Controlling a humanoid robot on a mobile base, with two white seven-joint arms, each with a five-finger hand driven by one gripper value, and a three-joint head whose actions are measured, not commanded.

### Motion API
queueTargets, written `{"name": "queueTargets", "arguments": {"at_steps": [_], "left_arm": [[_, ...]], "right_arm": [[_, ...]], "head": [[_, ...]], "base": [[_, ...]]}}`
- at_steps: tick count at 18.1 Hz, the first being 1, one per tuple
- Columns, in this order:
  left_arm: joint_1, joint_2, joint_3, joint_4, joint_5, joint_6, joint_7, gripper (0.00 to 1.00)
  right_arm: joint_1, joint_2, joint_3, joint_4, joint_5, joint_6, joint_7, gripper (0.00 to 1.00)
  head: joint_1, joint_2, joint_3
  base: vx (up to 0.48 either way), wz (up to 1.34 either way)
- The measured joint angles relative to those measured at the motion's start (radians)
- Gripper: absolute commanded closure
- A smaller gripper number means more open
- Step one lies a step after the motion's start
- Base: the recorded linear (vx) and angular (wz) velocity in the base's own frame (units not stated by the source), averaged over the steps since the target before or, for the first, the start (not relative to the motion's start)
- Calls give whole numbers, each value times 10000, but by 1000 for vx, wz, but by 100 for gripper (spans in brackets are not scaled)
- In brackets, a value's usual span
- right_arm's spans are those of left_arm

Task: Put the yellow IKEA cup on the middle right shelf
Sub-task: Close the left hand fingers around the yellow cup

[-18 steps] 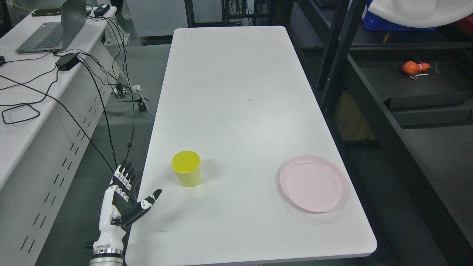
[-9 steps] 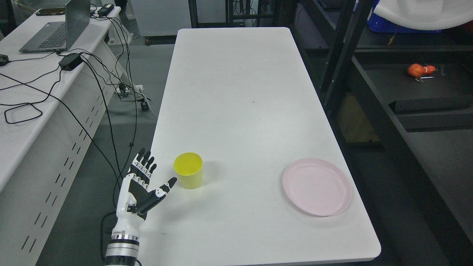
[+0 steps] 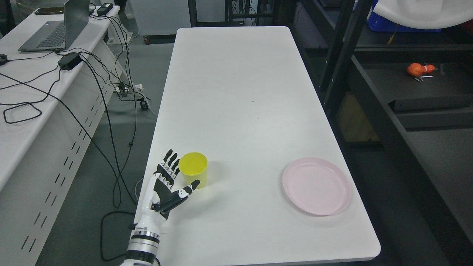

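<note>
A yellow cup (image 3: 193,169) stands upright on the white table (image 3: 236,92), near its front left edge. My left hand (image 3: 170,186) comes in from the bottom left and is open. Its fingers (image 3: 168,166) are stretched out along the cup's left side and its thumb reaches across just in front of the cup's base. The hand is at the cup but not closed around it. The dark shelf unit (image 3: 425,92) stands to the right of the table. My right arm is out of the picture.
A pink plate (image 3: 316,186) lies near the table's front right corner. An orange object (image 3: 417,69) lies on a dark shelf at the right. On the left stands a white desk (image 3: 22,122) with a laptop (image 3: 55,29) and trailing black cables (image 3: 111,122).
My left hand has moved right and forward, from beside the table's left edge up to the cup, staying open. The cup has moved slightly right; the plate has not moved. The camera shifted slightly.
</note>
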Motion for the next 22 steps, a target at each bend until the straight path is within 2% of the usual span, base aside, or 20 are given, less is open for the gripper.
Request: {"name": "queueTargets", "arguments": {"at_steps": [12, 18, 22], "left_arm": [[-1089, 0, -197, 1400, -1, 45, -21, 2], [-1574, 0, -368, 1943, -206, 444, -413, 3], [-1798, 0, -480, 2279, -488, 573, -702, 10]], "right_arm": [[0, 0, 0, 0, 0, 0, -1, 1], [1, 0, 0, 0, 0, 0, -1, 1], [1, 0, 0, 0, 0, -1, -1, 1]], "head": [[0, 0, 0], [0, 0, 0], [0, 0, 0]], "base": [[-1, 0], [0, 0], [0, 0]]}}
